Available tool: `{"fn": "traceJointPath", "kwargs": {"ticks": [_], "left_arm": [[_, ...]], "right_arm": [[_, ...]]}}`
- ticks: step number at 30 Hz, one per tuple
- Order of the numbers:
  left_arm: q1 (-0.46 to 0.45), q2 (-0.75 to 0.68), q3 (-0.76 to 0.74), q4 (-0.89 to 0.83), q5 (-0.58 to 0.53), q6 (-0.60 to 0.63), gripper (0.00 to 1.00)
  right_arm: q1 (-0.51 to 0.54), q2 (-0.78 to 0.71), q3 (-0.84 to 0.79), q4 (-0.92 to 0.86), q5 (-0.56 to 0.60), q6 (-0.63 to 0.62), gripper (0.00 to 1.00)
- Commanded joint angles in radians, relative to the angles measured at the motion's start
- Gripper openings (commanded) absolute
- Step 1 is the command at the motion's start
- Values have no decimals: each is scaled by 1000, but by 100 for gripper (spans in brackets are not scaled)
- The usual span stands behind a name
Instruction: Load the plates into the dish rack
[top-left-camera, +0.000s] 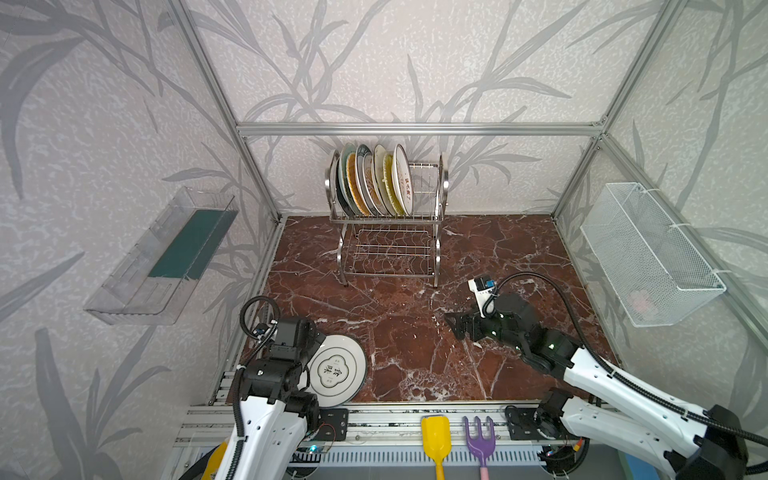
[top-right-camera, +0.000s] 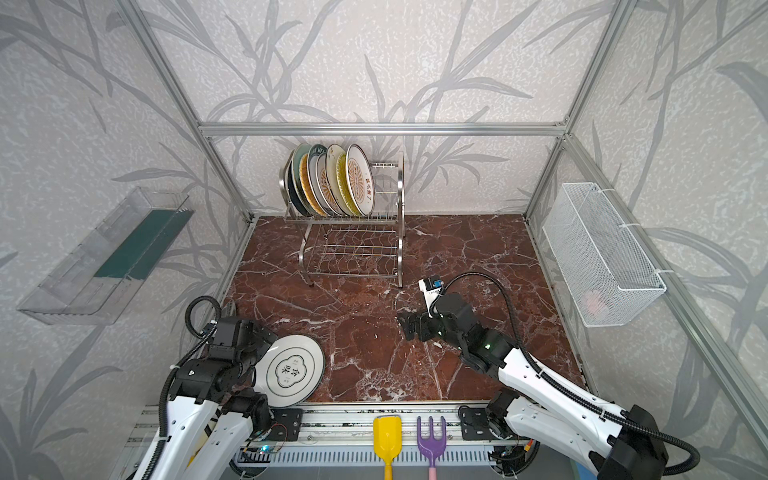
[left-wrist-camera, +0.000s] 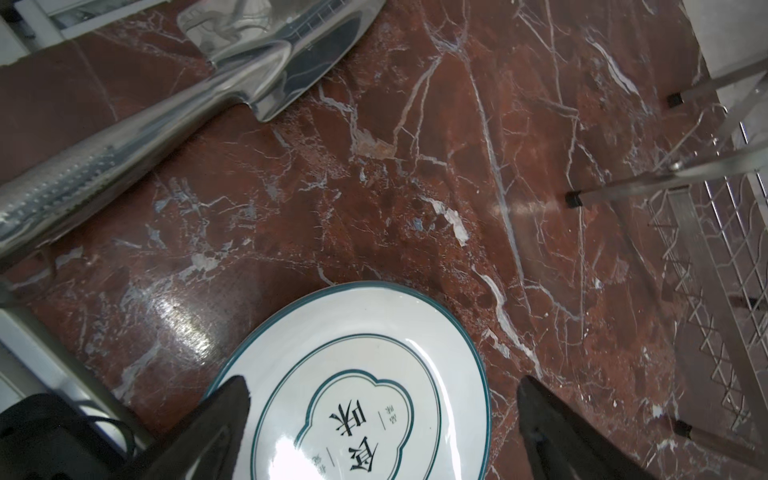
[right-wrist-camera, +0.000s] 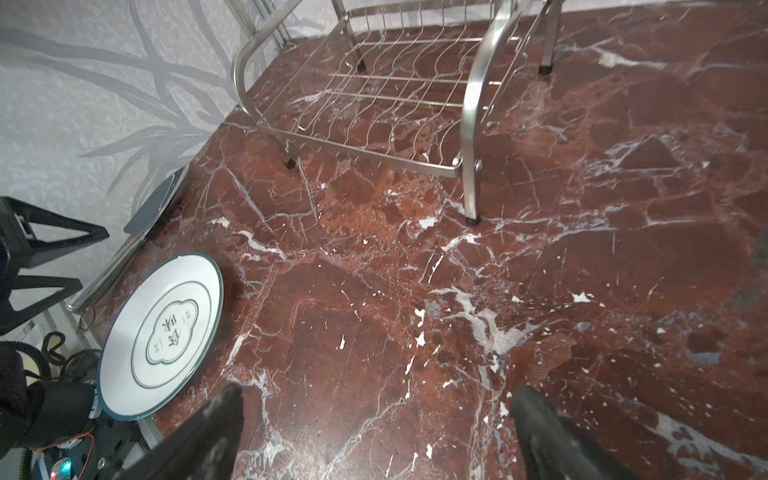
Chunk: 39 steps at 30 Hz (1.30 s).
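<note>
place: robot lab cell | cues: aluminium frame (top-left-camera: 415, 129), wallpapered panels (top-left-camera: 415, 62), left arm (top-left-camera: 266, 424), right arm (top-left-camera: 615, 380)

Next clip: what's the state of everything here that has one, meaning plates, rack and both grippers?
Dish rack: upright; lower tier empty.
Racked plates: standing on edge in the upper tier.
Chinese-character plate: lying face up on the table, not gripped.
Left gripper: open, over that plate.
Right gripper: open, holding nothing.
</note>
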Motion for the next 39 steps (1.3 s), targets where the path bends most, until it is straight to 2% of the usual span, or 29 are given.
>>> {"fn": "traceJointPath", "kwargs": {"ticks": [1, 6, 10, 18, 23, 30, 32, 35, 39], "left_arm": [[84, 13, -55, 14, 56, -59, 99], [182, 6, -111, 61, 131, -66, 99], [210, 39, -121, 56, 111, -92, 99], [229, 77, -163, 107, 171, -102, 99], [230, 106, -155, 87, 161, -111, 99], [230, 98, -193, 157, 250, -95, 99], [229, 79, -172, 142, 234, -77, 99], [228, 47, -116, 54, 128, -65, 99], [230, -4, -85, 1, 43, -97, 99]], "right_arm": [[7, 14, -32, 101, -45, -5, 99], [7, 42, -78, 146, -72, -10, 99], [7, 62, -100, 182, -92, -4, 99], [7, 88, -115, 212, -108, 12, 99], [7, 95, -120, 224, -106, 17, 99], [7, 109, -126, 235, -106, 24, 99], [7, 116, -127, 239, -107, 28, 99], [6, 127, -127, 248, -117, 31, 99], [7, 129, -130, 253, -118, 35, 99]]}}
